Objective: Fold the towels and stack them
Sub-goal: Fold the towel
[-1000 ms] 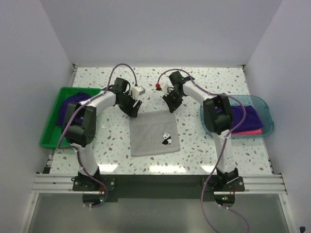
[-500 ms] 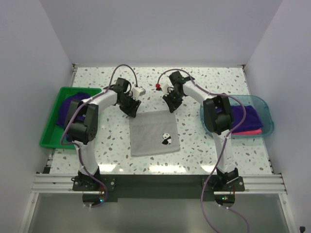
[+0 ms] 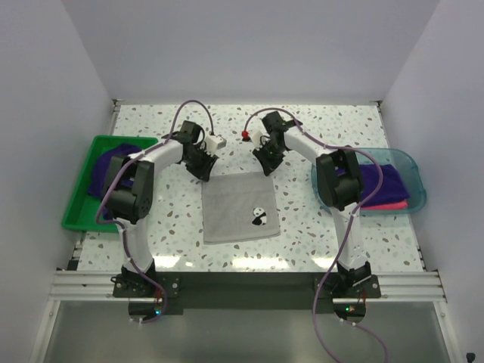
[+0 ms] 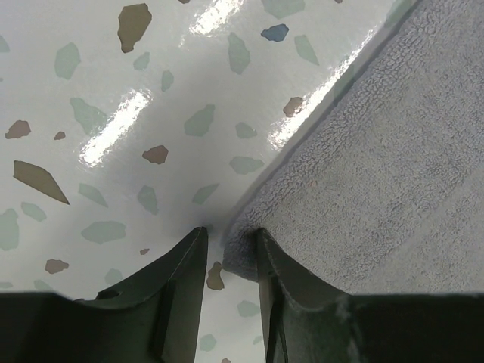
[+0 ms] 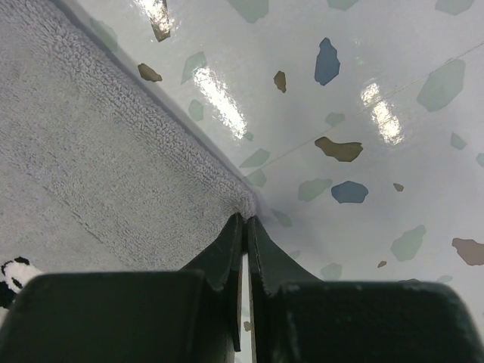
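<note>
Grey towel [image 3: 238, 208] w/ panda emblem lies flat, approx. mid-table [image 3: 166, 227].

Top view: left gripper [image 3: 203, 172] sits at the towel's far-left corner, right gripper [image 3: 266, 168] at its far-right corner. Purple towel [image 3: 106, 170] is in green bin [image 3: 76, 204] by the left edge. Second purple towel [image 3: 386, 181] and pink towel [image 3: 389, 204] are in teal tray [image 3: 416, 198] by the right edge.

Left wrist: fingers [image 4: 185, 265] are slightly spread, w/ the towel corner lying btw the tips, not squeezed. One finger is over bare table, the other over cloth.

Right wrist: fingers [image 5: 227, 249] are pressed together, pinching the very tip of the towel's corner.
</note>
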{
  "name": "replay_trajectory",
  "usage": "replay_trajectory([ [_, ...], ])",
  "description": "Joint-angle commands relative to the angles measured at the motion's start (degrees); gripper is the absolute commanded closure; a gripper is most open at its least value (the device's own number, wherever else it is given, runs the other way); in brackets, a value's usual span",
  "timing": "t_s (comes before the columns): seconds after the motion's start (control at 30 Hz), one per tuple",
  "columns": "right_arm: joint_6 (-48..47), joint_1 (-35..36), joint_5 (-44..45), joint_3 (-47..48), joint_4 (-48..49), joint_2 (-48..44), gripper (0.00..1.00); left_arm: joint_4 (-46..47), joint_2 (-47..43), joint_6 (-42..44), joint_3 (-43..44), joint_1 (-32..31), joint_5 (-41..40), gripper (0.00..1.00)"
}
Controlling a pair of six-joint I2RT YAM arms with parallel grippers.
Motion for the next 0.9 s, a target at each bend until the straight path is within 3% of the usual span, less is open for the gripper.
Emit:
replay_trajectory([
  [0.0, -0.63, 0.41, 3.94, -1.44, -1.74, -0.11, 1.00, -5.30, 4.28, 0.77, -2.06, 0.19, -2.01, 0.63],
  [0.13, -0.63, 0.41, 4.56, -0.56, -2.09, -0.29, 1.00, -6.88, 4.63, 2.00, -1.45, 0.19, 0.18, 0.74],
  [0.27, -0.28, 0.41, 6.14, 1.11, -1.65, -0.91, 1.00, -8.55, 5.86, 3.23, 0.48, 0.19, -0.51, 0.99],
  [0.53, 2.00, 0.41, 12.38, 3.30, 4.32, -4.60, 1.00, -9.17, 5.87, 4.37, 8.91, 0.01, -2.71, 1.00],
  [0.87, 8.16, 1.11, 15.45, -5.47, 10.30, -13.37, 1.00, 0.40, -4.59, -4.05, 1.64, -2.27, -11.76, 1.00],
])
